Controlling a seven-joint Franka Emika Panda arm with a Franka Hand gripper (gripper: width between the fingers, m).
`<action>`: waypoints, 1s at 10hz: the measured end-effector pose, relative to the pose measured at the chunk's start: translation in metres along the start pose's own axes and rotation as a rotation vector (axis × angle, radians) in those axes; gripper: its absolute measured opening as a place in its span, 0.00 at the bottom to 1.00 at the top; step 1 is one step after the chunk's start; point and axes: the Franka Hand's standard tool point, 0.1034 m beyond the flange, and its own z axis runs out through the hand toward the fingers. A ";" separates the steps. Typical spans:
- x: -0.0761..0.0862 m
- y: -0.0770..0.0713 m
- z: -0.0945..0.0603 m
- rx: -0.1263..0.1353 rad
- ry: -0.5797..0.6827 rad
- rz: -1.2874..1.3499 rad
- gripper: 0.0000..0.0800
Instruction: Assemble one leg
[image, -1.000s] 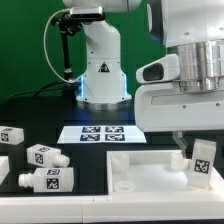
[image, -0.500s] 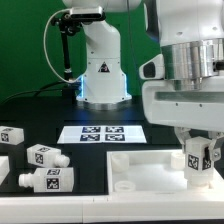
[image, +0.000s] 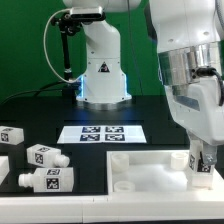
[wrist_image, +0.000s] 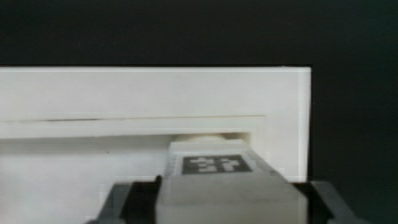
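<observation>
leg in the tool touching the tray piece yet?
Yes. In the wrist view the leg, clamped in the tool, overlaps the tray piece, with no visible gap; the exterior view shows it in the tray's corner, only its bottom end hidden by the front rim.

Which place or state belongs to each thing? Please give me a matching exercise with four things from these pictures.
Things:
1. marker board
2. leg held in the gripper
3. three loose legs
4. tray-like piece

Places or states:
A. lying on the table at the exterior view's left
B. flat on the table in front of the robot base
C. upright between the jaws, in the tray's corner at the exterior view's right
D. large, white, with raised rims, under the gripper

Pairs: 1-B, 2-C, 3-A, 4-D
</observation>
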 end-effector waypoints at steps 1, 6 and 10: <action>0.001 0.001 0.000 -0.009 0.002 -0.097 0.49; 0.009 0.005 -0.001 -0.088 -0.040 -0.818 0.79; 0.012 0.000 -0.006 -0.161 0.005 -1.422 0.81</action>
